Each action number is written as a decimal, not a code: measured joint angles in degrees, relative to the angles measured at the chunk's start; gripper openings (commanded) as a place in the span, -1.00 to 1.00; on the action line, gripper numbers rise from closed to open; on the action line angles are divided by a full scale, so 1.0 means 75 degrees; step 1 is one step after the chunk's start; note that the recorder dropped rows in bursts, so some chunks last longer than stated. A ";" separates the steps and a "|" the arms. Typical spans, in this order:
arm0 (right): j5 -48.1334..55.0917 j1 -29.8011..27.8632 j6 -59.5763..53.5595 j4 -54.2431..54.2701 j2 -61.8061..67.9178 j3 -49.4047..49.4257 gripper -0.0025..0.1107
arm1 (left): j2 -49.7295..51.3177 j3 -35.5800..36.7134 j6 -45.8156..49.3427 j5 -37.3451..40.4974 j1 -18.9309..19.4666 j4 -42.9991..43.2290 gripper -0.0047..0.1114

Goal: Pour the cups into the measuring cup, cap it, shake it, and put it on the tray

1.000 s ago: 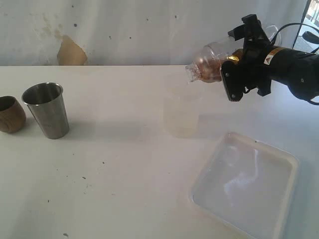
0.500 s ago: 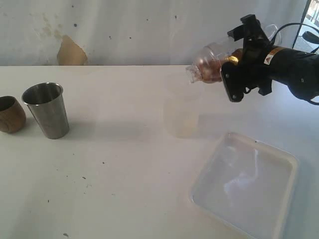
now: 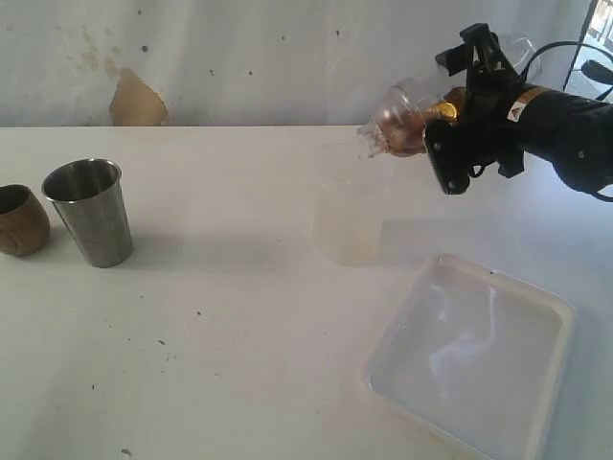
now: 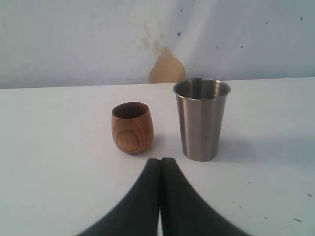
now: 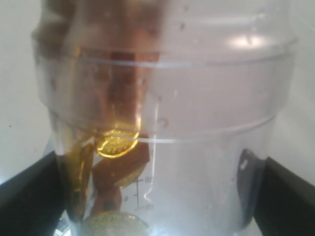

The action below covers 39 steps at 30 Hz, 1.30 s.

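Observation:
My right gripper [image 3: 458, 123] is shut on the measuring cup [image 3: 407, 115] and holds it tipped on its side in the air, above and behind the frosted cup [image 3: 349, 225]. A clear dome lid [image 3: 374, 136] sits on its mouth. The right wrist view shows gold coins [image 5: 117, 142] and brown pieces inside the measuring cup [image 5: 206, 147], with the right gripper [image 5: 157, 196] black on both sides of it. The steel tumbler [image 3: 88, 211] [image 4: 202, 118] and wooden cup [image 3: 19, 220] [image 4: 132, 127] stand at the left. My left gripper [image 4: 160, 163] is shut and empty just short of them.
The white tray [image 3: 536, 297] lies on the table at the front right, below the right arm. A pale wall with a brown patch [image 3: 137, 101] runs behind the table.
The right gripper has risen slightly with the measuring cup, and the cup's lidded end has tipped a little downward. The left gripper and the standing cups have not moved.

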 measured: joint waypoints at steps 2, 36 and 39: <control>-0.0013 0.0000 -0.0148 0.0000 0.0000 0.0000 -0.96 | 0.0000 0.0000 0.0000 0.0000 0.0000 0.0000 -0.92; -0.1241 0.0000 -0.0277 0.0000 0.0000 0.0000 -0.96 | 0.0000 0.0000 0.0000 0.0000 0.0000 0.0000 -0.92; -0.1304 0.0000 -0.0183 0.0000 0.0000 0.0000 -0.96 | 0.0000 0.0000 0.0000 0.0000 0.0000 0.0000 -0.92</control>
